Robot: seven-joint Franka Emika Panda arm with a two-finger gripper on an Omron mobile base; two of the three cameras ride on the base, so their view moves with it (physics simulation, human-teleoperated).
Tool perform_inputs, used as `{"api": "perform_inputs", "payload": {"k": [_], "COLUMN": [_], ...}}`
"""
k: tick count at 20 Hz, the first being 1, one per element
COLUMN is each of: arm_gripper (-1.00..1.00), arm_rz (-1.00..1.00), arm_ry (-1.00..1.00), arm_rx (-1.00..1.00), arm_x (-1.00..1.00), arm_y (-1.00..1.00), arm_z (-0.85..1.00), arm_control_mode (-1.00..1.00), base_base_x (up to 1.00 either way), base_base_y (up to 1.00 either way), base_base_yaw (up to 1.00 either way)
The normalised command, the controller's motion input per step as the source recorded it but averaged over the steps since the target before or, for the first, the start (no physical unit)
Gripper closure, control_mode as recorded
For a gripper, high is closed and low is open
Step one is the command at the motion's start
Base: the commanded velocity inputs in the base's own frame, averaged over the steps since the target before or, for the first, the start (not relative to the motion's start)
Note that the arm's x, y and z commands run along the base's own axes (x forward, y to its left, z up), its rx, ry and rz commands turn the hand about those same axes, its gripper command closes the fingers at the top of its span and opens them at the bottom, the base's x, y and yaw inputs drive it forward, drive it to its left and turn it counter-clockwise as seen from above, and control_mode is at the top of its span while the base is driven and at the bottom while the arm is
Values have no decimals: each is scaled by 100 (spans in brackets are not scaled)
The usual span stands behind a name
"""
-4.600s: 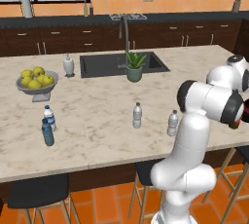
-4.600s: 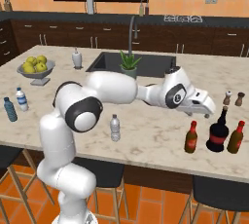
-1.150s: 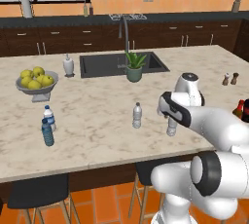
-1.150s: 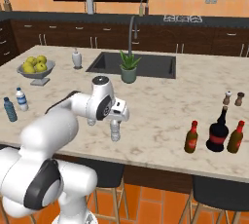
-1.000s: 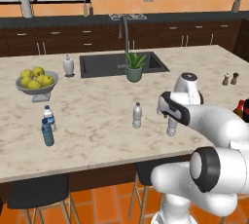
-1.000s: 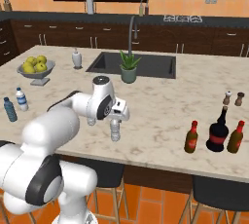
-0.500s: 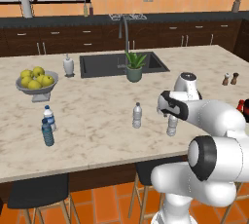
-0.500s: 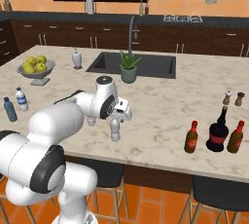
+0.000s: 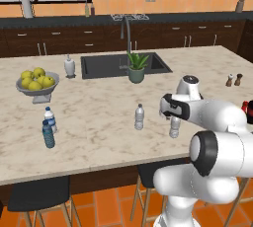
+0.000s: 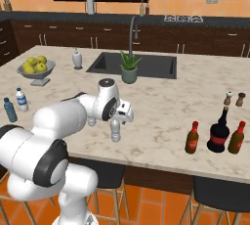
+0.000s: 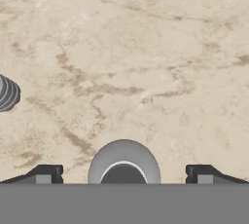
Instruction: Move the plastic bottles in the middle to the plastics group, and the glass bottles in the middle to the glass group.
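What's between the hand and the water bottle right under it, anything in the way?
Nothing visible. The hand sits directly above the water bottle, open fingers either side of its cap, bare counter around.

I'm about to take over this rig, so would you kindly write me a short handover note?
Gripper: open, straddling the cap of the nearer water bottle, not yet closed.
Second water bottle: mid-counter.
Plastics group: near the counter's left end, by the fruit bowl.
Glass group: near the right end; the brown bottle appears to be with it.
Done: glass, apparently.
Left: both water bottles.
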Motion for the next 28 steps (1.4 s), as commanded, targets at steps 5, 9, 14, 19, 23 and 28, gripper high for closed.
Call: {"api": "perform_inputs", "payload": {"k": [5, 9, 14, 19, 23, 28], "arm_gripper": [100, 100, 100, 100, 100, 100], "arm_rz": [0, 0, 0, 4, 3, 11], "arm_ry": [0, 0, -8, -9, -2, 2], "arm_rx": [-1, 0, 16, 8, 0, -6], "arm_x": [3, -2, -45, -62, -43, -25], "arm_y": [10, 4, -7, 42, 94, 100], "arm_z": [-22, -16, 21, 48, 26, 18], "arm_control_mode": [-100, -100, -100, -100, -100, -100], "base_base_x": [0, 0, 0, 0, 0, 0], "base_base_y": [0, 0, 0, 0, 0, 0], "base_base_yaw": [0, 0, 0, 0, 0, 0]}}
